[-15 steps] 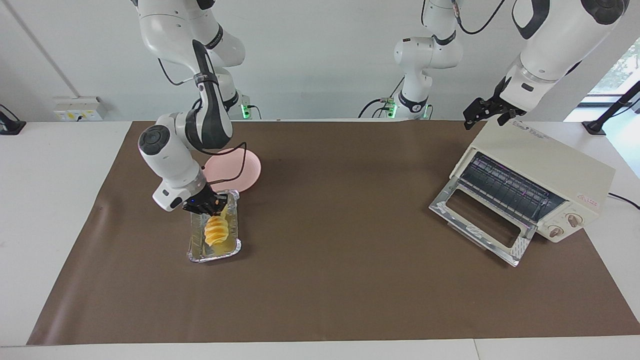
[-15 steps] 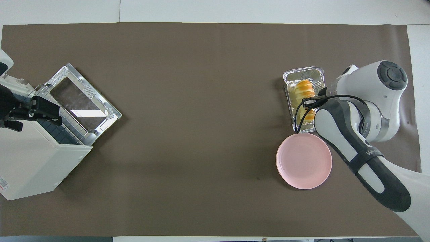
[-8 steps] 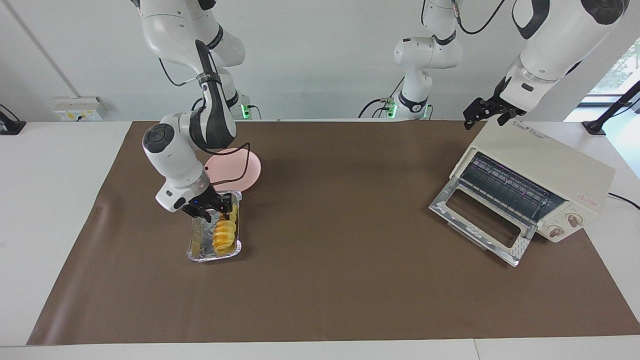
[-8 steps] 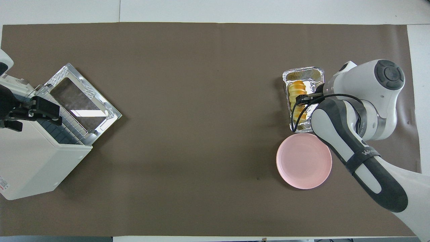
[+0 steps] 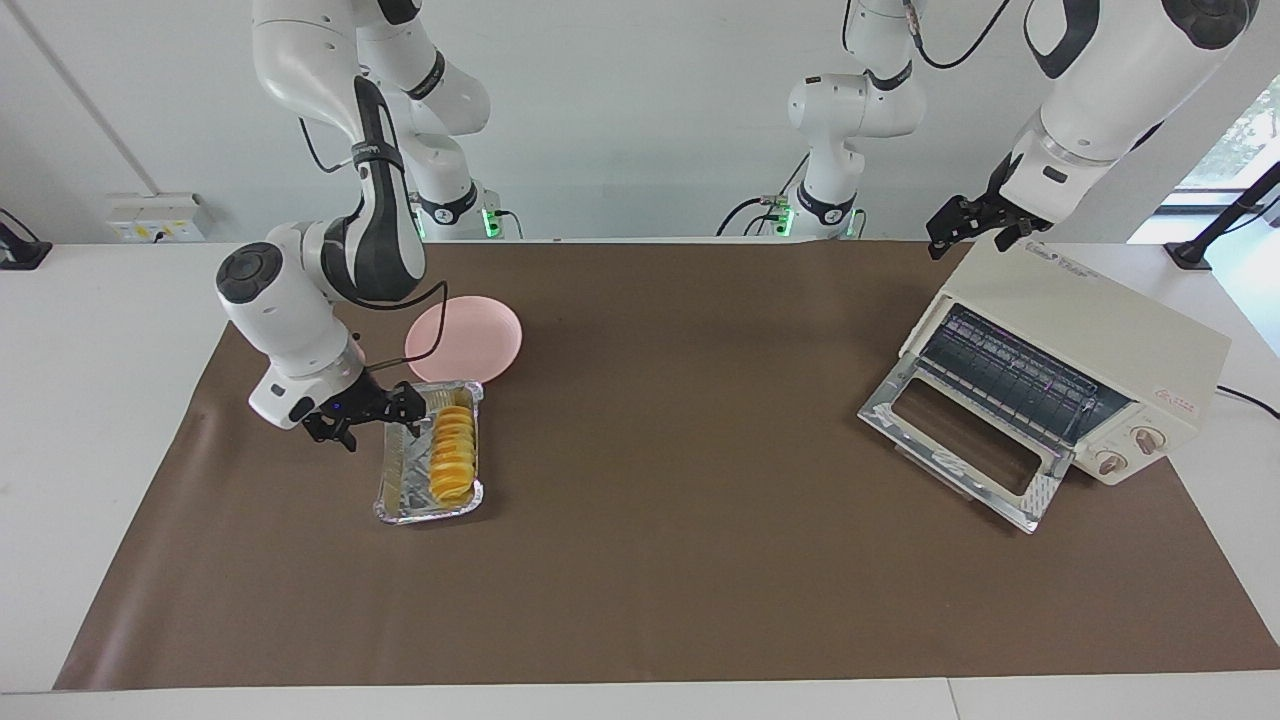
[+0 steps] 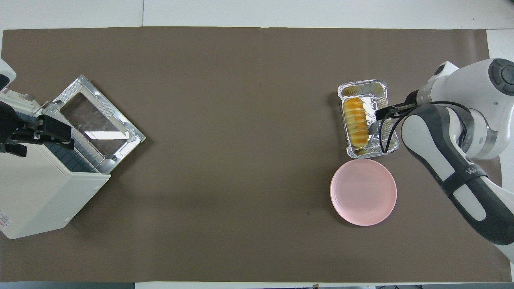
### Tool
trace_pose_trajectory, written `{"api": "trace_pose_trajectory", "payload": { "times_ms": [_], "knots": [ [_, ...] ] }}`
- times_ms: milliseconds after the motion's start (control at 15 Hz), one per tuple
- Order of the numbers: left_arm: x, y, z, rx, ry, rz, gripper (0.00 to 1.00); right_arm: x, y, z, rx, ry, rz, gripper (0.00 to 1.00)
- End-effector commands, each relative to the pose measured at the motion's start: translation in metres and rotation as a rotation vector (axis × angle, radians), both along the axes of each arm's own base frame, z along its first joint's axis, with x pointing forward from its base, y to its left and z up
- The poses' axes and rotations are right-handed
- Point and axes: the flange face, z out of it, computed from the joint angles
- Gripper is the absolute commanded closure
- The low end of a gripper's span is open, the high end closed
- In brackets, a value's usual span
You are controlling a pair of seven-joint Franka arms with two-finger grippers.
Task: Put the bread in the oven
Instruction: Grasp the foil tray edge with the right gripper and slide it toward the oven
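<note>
The bread [image 5: 452,457] [image 6: 355,121], a ridged golden-orange loaf, lies lengthwise in the silver foil tray [image 5: 402,500] [image 6: 381,93]. My right gripper [image 5: 372,418] [image 6: 386,113] hangs open and empty low beside that tray, on the side toward the right arm's end of the table, clear of the bread. The cream-white oven [image 5: 1095,335] [image 6: 38,196] stands at the left arm's end with its glass door [image 5: 955,443] [image 6: 96,120] dropped open and the rack showing. My left gripper [image 5: 975,228] [image 6: 38,135] waits open over the oven's top.
A round pink plate [image 5: 465,338] [image 6: 363,192] lies next to the foil tray, nearer to the robots. A brown mat [image 5: 680,560] covers the table between tray and oven.
My right gripper opened and let the bread go. The loaf dropped from tilted to lying flat in the foil tray. The gripper then drew off sideways from the tray. The left arm stayed still.
</note>
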Motion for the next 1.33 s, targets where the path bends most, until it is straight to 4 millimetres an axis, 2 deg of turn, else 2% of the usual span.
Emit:
{"api": "trace_pose_trajectory", "payload": {
  "times_ms": [0,133,199,266,332,399,465,665,731,797,997,1063,1130,1263],
  "knots": [
    [-0.006,0.003,0.005,-0.018,-0.002,0.000,0.00,-0.012,0.000,-0.024,-0.013,-0.004,0.017,0.00],
    [-0.006,0.003,0.005,-0.018,0.000,0.000,0.00,-0.016,-0.012,-0.036,-0.014,-0.006,0.003,0.00],
    [-0.006,0.003,0.005,-0.018,-0.002,0.000,0.00,-0.017,-0.017,-0.042,-0.014,0.002,0.004,0.03],
    [-0.006,0.003,0.005,-0.018,0.000,0.000,0.00,-0.018,-0.018,-0.046,-0.012,0.009,0.009,0.16],
    [-0.006,0.003,0.005,-0.018,0.000,0.000,0.00,-0.018,-0.018,-0.049,-0.012,0.012,0.009,0.35],
    [-0.006,0.003,0.005,-0.018,0.000,0.000,0.00,-0.019,-0.017,-0.053,-0.011,0.018,0.009,0.71],
    [-0.006,0.003,0.005,-0.018,0.000,0.000,0.00,-0.018,-0.017,-0.051,-0.011,0.014,0.009,1.00],
    [-0.006,0.003,0.004,-0.018,0.000,0.000,0.00,-0.012,-0.009,-0.048,-0.014,-0.028,0.020,1.00],
    [-0.006,0.003,0.005,-0.018,0.000,0.000,0.00,-0.007,-0.005,-0.042,-0.009,-0.034,0.021,1.00],
    [-0.006,0.003,0.005,-0.018,0.000,0.000,0.00,0.004,0.005,-0.025,-0.006,-0.060,0.037,1.00],
    [-0.006,0.003,0.005,-0.018,0.000,0.000,0.00,0.027,0.055,0.009,0.039,-0.061,0.030,1.00],
    [-0.006,0.003,0.005,-0.018,0.000,0.000,0.00,0.032,0.076,0.014,0.047,-0.064,0.013,1.00],
    [-0.006,0.003,0.005,-0.018,0.000,0.000,0.00,0.032,0.096,0.017,0.053,-0.062,0.000,1.00],
    [-0.006,0.003,0.004,-0.018,0.001,0.000,0.00,0.027,0.148,0.023,0.070,-0.065,-0.056,1.00]
  ]
}}
